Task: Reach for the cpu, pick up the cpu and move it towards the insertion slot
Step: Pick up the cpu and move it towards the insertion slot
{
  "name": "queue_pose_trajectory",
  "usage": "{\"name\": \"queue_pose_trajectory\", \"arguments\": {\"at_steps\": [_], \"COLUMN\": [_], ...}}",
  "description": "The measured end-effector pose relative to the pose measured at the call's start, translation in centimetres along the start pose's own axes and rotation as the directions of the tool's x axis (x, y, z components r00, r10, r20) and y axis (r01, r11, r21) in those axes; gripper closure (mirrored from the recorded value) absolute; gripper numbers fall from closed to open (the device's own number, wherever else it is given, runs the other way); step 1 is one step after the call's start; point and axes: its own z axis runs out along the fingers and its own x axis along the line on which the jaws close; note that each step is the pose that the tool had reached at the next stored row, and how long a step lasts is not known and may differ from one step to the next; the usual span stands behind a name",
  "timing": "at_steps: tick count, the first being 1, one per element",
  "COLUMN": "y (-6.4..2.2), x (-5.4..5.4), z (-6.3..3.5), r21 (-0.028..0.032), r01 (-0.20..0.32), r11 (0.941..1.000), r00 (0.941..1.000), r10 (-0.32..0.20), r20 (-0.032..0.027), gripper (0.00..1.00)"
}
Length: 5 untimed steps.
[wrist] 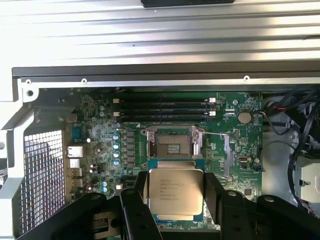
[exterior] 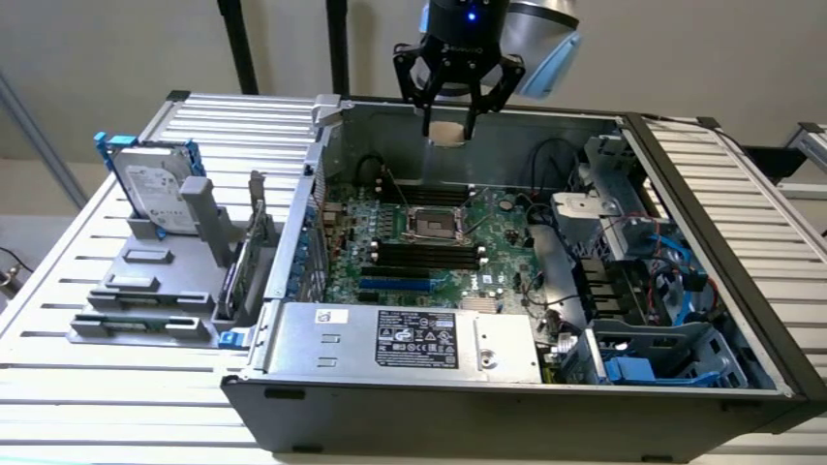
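Note:
My gripper (exterior: pixel 448 132) hangs above the rear of the open computer case, shut on the cpu (exterior: pixel 447 132), whose pale beige underside shows between the black fingers. In the wrist view the cpu (wrist: pixel 176 193) shows its silvery top with printed text, clamped between the two dark fingers (wrist: pixel 216 192). The insertion slot (exterior: pixel 433 227) is a square socket with a shiny metal frame and dark centre on the green motherboard, well below the gripper. From the wrist the insertion slot (wrist: pixel 173 145) sits just beyond the held chip, with its frame open.
Long black memory slots (exterior: pixel 420 255) lie beside the socket. An upright silver hard drive with blue rails (exterior: pixel 158 194) stands on the grey rack at the exterior view's left. A power supply (exterior: pixel 403 341) fills the case front; cables and blue drive bays (exterior: pixel 646 291) crowd the right side.

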Motion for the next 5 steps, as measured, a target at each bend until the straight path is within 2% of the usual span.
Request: {"name": "queue_pose_trajectory", "arguments": {"at_steps": [5], "y": [0.00], "x": [0.00], "z": [0.00], "r21": [0.0000], "r01": [0.000], "r11": [1.0000], "r00": [1.0000], "r10": [0.000], "r20": [0.0000], "gripper": [0.45]}}
